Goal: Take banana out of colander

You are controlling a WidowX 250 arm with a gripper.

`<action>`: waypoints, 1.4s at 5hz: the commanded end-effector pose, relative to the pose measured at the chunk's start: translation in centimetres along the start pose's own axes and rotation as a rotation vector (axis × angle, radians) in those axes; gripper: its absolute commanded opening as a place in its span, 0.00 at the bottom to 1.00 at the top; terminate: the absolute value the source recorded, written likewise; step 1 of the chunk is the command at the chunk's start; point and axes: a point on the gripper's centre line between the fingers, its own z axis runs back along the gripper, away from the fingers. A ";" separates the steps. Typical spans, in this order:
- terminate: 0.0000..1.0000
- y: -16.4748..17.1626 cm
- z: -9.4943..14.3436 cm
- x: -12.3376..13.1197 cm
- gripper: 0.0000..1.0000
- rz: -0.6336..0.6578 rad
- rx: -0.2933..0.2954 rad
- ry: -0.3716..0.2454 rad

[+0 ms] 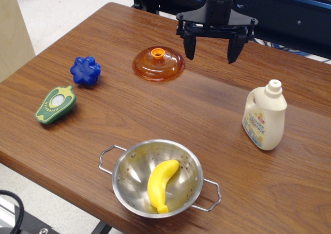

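A brown wood-grain table (155,105) carries six loose items. An orange translucent domed lid (158,64) with a small knob on top sits toward the far middle. To its left lies a blue knobbly toy (86,70), and nearer the front left edge rests a green-and-yellow avocado-half toy (56,105), flat on its back. On the right side stands a cream detergent bottle (265,115), upright, with a handle and a printed label, well apart from the others.

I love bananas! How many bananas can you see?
1. The banana lies inside the colander at the table's near edge. None seems hidden.
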 end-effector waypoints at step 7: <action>0.00 5.2 4.5 -12.9 1.00 -0.261 -0.066 0.077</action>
